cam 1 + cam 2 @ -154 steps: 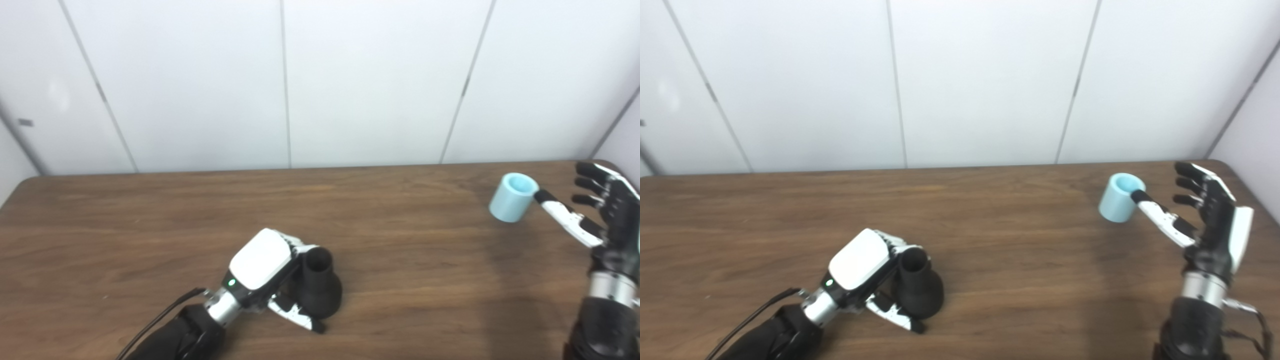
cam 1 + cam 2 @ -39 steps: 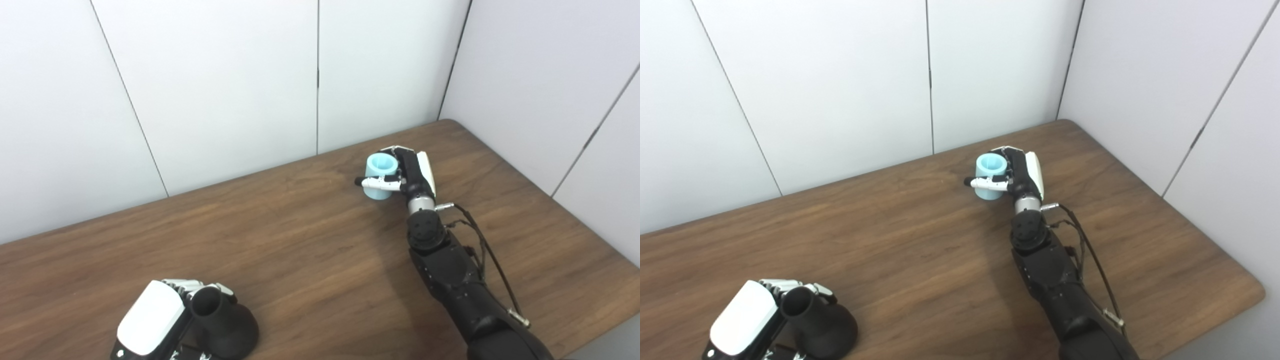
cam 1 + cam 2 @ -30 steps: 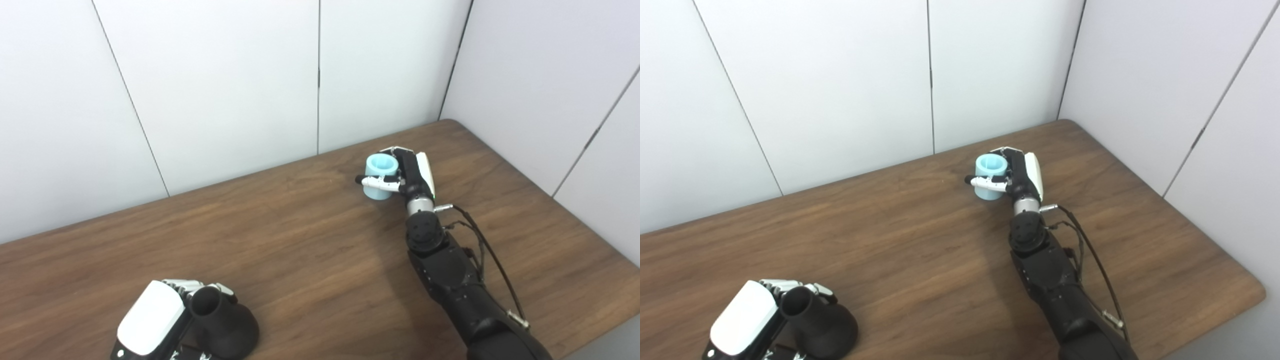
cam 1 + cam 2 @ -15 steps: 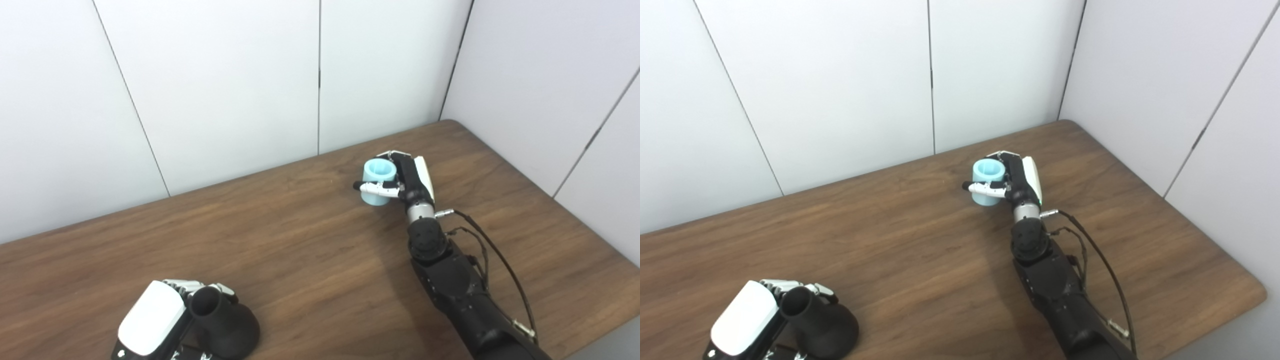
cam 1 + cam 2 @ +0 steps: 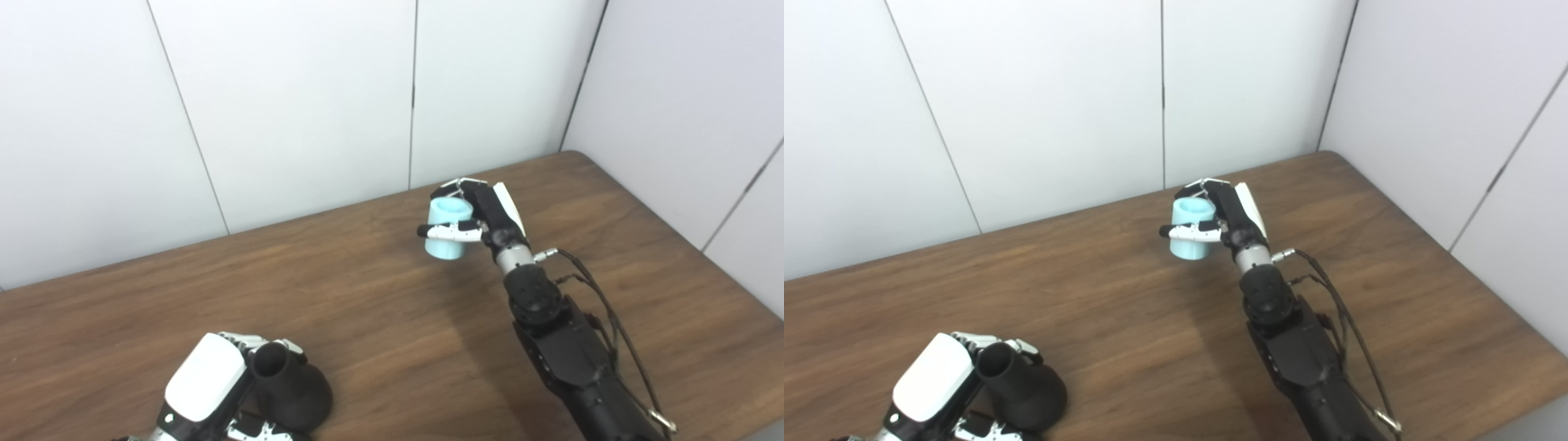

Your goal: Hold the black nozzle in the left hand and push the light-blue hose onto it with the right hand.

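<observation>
The black nozzle (image 5: 288, 386) stands on its wide base at the near left of the wooden table (image 5: 380, 306), narrow open neck up. My left hand (image 5: 211, 383) is shut on it, fingers wrapped round the neck from the left. The light-blue hose (image 5: 449, 228), a short stubby tube, is upright in my right hand (image 5: 484, 217), which is shut on it with the thumb across its front. The hose hangs a little above the table at the far middle-right, well apart from the nozzle.
White wall panels (image 5: 306, 92) close off the far side and the right side of the table. The table's right edge (image 5: 692, 245) runs diagonally near my right arm. A black cable (image 5: 603, 306) loops along the right forearm.
My right hand closed on the hose, lifted it off the table and carried it slightly left. The camera shifted, so the whole scene slid left. The left hand kept its hold.
</observation>
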Robot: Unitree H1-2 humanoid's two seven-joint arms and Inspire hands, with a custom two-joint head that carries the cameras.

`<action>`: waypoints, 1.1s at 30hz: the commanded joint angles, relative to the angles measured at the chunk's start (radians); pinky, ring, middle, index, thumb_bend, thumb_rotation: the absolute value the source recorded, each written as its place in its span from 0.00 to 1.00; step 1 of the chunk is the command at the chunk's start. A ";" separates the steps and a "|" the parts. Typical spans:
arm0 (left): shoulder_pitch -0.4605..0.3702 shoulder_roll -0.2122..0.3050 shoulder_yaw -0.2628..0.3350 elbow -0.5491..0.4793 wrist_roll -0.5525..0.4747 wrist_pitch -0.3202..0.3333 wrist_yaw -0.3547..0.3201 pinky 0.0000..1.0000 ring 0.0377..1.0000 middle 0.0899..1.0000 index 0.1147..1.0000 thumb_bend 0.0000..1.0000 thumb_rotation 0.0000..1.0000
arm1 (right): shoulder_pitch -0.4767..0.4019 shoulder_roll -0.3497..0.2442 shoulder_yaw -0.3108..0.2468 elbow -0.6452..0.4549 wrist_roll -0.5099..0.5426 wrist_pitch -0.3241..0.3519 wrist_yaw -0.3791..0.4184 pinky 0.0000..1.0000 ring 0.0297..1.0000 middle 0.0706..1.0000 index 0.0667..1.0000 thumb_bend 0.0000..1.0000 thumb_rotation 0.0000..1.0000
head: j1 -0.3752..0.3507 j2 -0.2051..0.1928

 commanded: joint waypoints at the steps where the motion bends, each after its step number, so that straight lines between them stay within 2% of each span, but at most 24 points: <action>1: 0.099 -0.023 -0.044 0.069 -0.016 -0.016 0.021 0.19 0.30 0.39 0.49 0.49 0.00 | -0.019 0.004 -0.006 -0.076 0.017 0.001 0.020 0.40 0.40 0.45 0.50 0.51 0.00 | 0.009 0.005; 3: 0.101 -0.024 -0.045 0.065 -0.012 -0.016 0.018 0.23 0.33 0.42 0.49 0.49 0.00 | -0.012 0.014 -0.007 -0.119 0.028 0.016 0.036 0.40 0.40 0.46 0.49 0.51 0.00 | 0.015 0.009; 13: 0.104 -0.031 -0.043 0.058 0.004 -0.015 0.009 0.21 0.31 0.40 0.50 0.49 0.00 | 0.008 0.047 0.041 -0.284 -0.006 0.063 0.096 0.40 0.41 0.46 0.48 0.51 0.00 | 0.023 0.016; 23: 0.107 -0.037 -0.030 0.055 0.012 -0.015 0.002 0.23 0.31 0.41 0.50 0.49 0.00 | 0.035 0.061 0.077 -0.287 -0.034 0.022 0.124 0.38 0.41 0.46 0.49 0.51 0.00 | 0.033 0.017; 33: 0.095 -0.040 -0.057 0.060 -0.016 -0.016 -0.026 0.20 0.30 0.40 0.50 0.49 0.00 | 0.049 0.086 0.113 -0.325 -0.010 0.002 0.164 0.34 0.38 0.47 0.52 0.51 0.00 | 0.054 0.016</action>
